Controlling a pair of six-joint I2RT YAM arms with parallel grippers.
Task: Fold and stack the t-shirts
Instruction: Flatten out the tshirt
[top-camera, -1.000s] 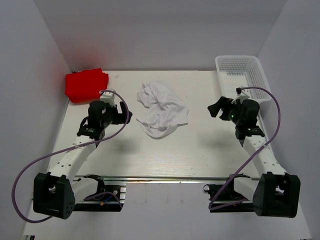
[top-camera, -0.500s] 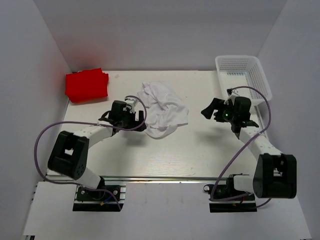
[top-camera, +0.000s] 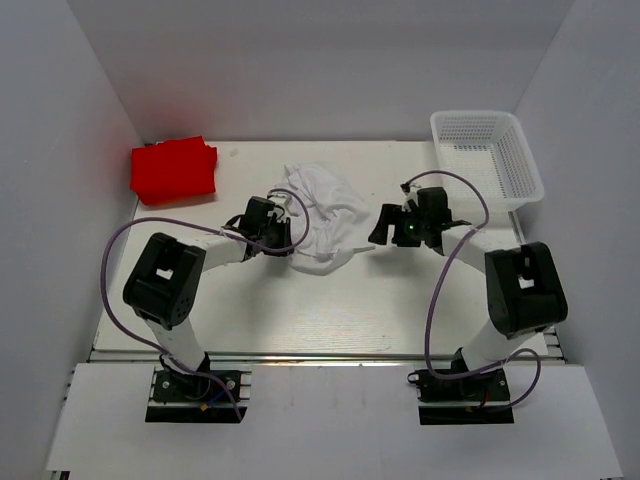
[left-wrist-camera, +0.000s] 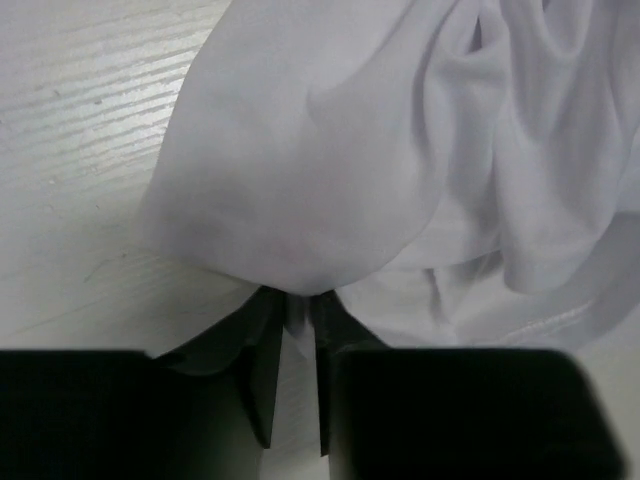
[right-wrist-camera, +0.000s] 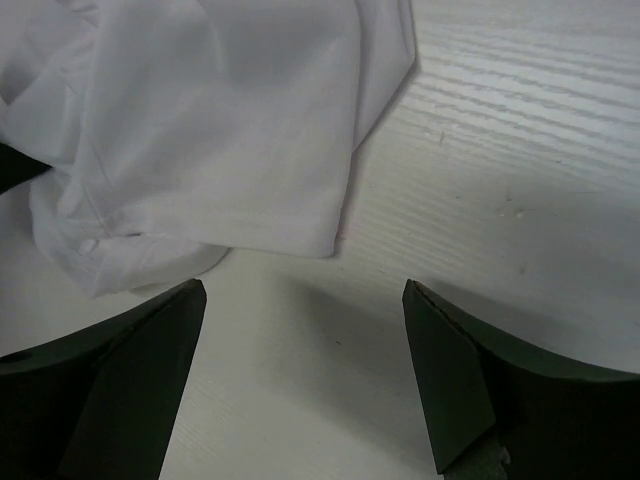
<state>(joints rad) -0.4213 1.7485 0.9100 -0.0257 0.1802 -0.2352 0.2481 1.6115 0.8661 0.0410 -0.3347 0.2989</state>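
The white t-shirt (top-camera: 325, 212) lies crumpled at the table's middle back. My left gripper (top-camera: 290, 238) is at its left edge. In the left wrist view the fingers (left-wrist-camera: 268, 350) stand almost together, with a fold of the white t-shirt (left-wrist-camera: 330, 150) pinched at the left gripper's (left-wrist-camera: 297, 305) tips. My right gripper (top-camera: 378, 232) is just right of the shirt, low over the table. Its jaws are wide open in the right wrist view, and the right gripper (right-wrist-camera: 303, 287) holds nothing, a short way from the hem of the white t-shirt (right-wrist-camera: 200, 130). The red t-shirt (top-camera: 173, 170) lies folded at the back left.
A white mesh basket (top-camera: 470, 116) stands at the back right corner. White walls close in the table on the left, back and right. Purple cables loop from both arms over the table's near half.
Both arms have swung inward to the white t-shirt. The left gripper, open before, has shut on the shirt's left edge. The right gripper has reached the shirt's right side, still open.
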